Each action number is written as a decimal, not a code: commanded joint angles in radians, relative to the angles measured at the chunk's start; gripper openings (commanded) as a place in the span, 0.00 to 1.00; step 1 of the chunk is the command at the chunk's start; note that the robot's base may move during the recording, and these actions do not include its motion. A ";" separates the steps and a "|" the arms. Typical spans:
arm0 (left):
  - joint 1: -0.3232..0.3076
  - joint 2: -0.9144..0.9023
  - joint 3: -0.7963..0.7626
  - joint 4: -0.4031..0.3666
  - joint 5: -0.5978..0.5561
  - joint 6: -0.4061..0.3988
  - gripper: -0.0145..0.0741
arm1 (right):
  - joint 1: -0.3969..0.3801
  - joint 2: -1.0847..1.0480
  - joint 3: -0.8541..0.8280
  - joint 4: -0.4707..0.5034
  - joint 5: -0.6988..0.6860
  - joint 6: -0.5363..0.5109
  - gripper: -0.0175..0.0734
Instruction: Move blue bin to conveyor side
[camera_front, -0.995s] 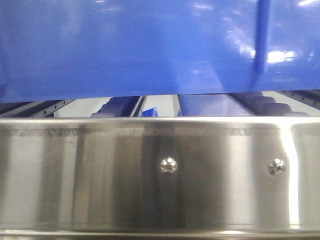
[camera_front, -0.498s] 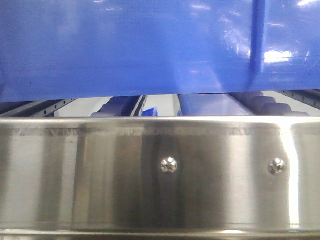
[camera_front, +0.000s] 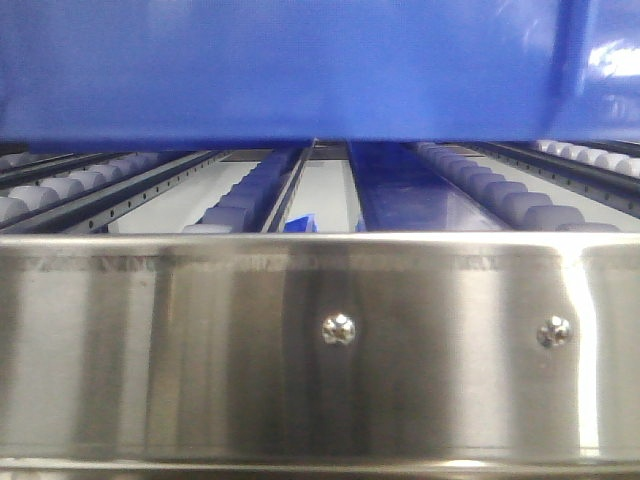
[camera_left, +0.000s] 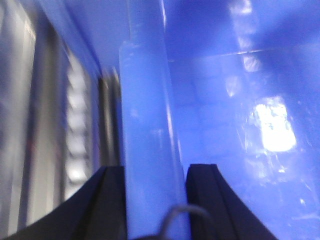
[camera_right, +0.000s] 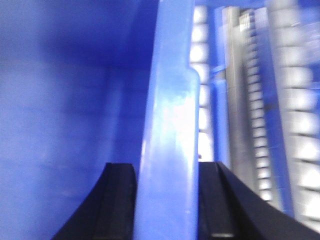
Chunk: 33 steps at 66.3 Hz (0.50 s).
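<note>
The blue bin (camera_front: 300, 70) fills the top of the front view, its underside raised above the roller rack. In the left wrist view my left gripper (camera_left: 156, 200) is shut on the bin's thick rim (camera_left: 147, 125), one black finger (camera_left: 107, 200) outside, the other inside the bin. In the right wrist view my right gripper (camera_right: 165, 200) is shut on the opposite rim (camera_right: 170, 125), one finger (camera_right: 117, 200) inside the bin, the other outside. The conveyor belt is out of view.
A shiny steel rail (camera_front: 320, 350) with two screws crosses the front view just below the bin. Behind it lie rows of pale rollers (camera_front: 500, 195) on dark rails. Rollers also show beside the bin in the right wrist view (camera_right: 295, 100).
The bin has risen: its bottom edge sits higher in the front view, uncovering more of the rollers. The vertical rib has shifted to the right.
</note>
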 joint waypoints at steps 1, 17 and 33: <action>-0.042 -0.029 -0.068 -0.023 -0.063 -0.017 0.14 | 0.006 -0.056 -0.014 0.021 -0.085 -0.009 0.10; -0.047 -0.056 -0.080 -0.035 -0.063 -0.017 0.14 | 0.006 -0.147 -0.014 0.010 -0.091 -0.009 0.10; -0.047 -0.110 -0.080 -0.035 -0.063 -0.017 0.14 | 0.006 -0.170 -0.014 0.010 -0.099 -0.009 0.10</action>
